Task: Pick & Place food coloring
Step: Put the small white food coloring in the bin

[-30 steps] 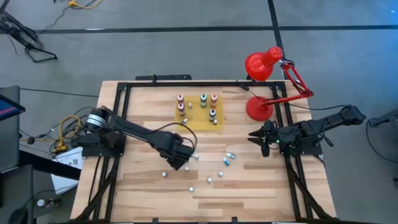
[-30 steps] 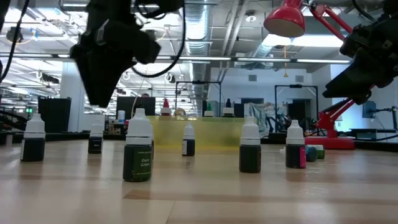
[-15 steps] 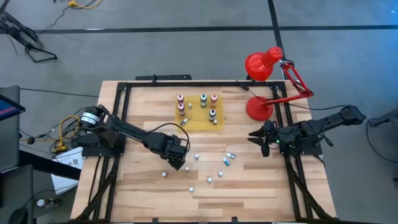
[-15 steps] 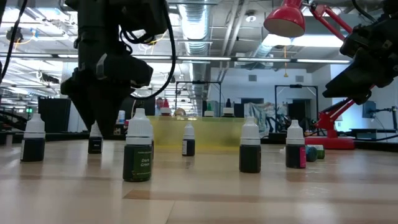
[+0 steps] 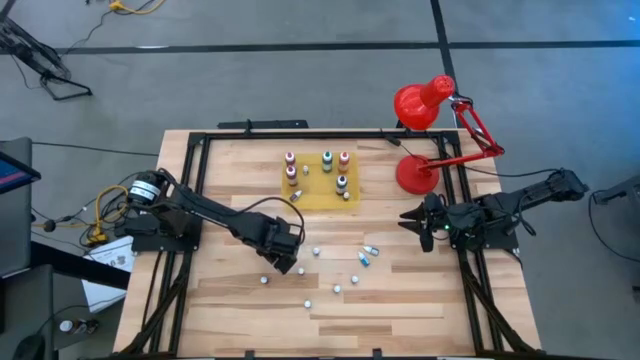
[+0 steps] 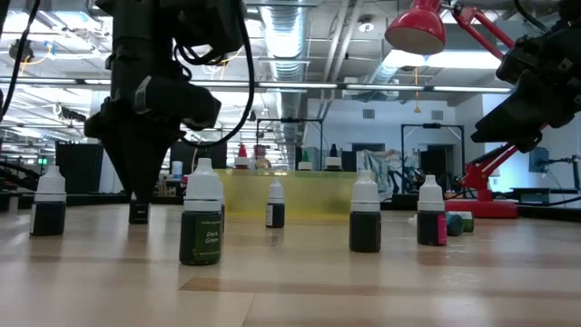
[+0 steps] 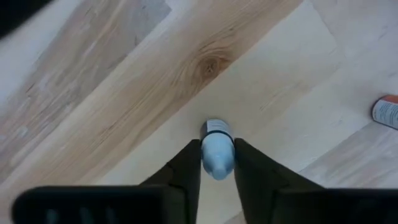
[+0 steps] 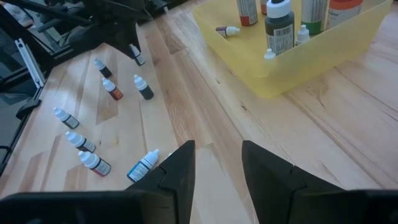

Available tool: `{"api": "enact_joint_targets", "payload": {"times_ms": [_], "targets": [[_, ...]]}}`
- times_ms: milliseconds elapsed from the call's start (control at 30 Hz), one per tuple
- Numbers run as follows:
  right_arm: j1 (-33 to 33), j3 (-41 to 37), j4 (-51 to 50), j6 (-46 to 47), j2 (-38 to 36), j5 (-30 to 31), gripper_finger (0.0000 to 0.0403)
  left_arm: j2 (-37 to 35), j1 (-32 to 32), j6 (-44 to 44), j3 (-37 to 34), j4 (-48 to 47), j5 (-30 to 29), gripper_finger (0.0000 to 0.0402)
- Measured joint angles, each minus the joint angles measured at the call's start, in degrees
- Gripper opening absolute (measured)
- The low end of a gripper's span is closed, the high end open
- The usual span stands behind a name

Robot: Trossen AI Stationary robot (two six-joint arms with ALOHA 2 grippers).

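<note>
My left tool [image 7: 216, 177] is down on the wooden surface [image 5: 400, 300], its two fingers pressed either side of a small white-capped bottle [image 7: 216, 149] standing there, not yet lifted. Further right, several bottles already sit in the yellow tray [image 5: 322, 197], while loose bottles [image 5: 365, 254] lie scattered mid-surface, so I judge much work remains. My right tool [image 8: 217, 165] waits at the right edge, fingers parted, holding nothing.
</note>
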Motion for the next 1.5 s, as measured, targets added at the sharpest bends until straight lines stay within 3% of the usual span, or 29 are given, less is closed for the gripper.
{"api": "enact_joint_targets", "payload": {"times_ms": [100, 400, 600, 767, 1000, 1500], "targets": [[0.0, 0.0, 0.0, 0.0, 0.0, 0.0, 0.0122, 0.0, 0.3, 0.3, 0.0, 0.0, 0.0, 0.0045], [0.0, 0.0, 0.0, 0.0, 0.0, 0.0, 0.0122, 0.0, 1.7, 5.1, 6.3, -4.1, -0.5, 0.0065], [0.0, 0.0, 0.0, 0.0, 0.0, 0.0, 0.0122, 0.0, 5.8, 13.3, 16.2, -11.2, -8.4, 0.0055], [0.0, 0.0, 0.0, 0.0, 0.0, 0.0, 0.0122, 0.3, 11.8, 23.5, 20.0, -9.8, -12.0, 0.0054], [0.0, 0.0, 0.0, 0.0, 0.0, 0.0, 0.0122, 0.4, 19.7, 34.3, 20.1, -3.0, -12.1, 0.0056], [0.0, 0.0, 0.0, 0.0, 0.0, 0.0, 0.0122, 9.9, 25.6, 40.4, 21.1, -2.0, -7.6, 0.0056]]}}
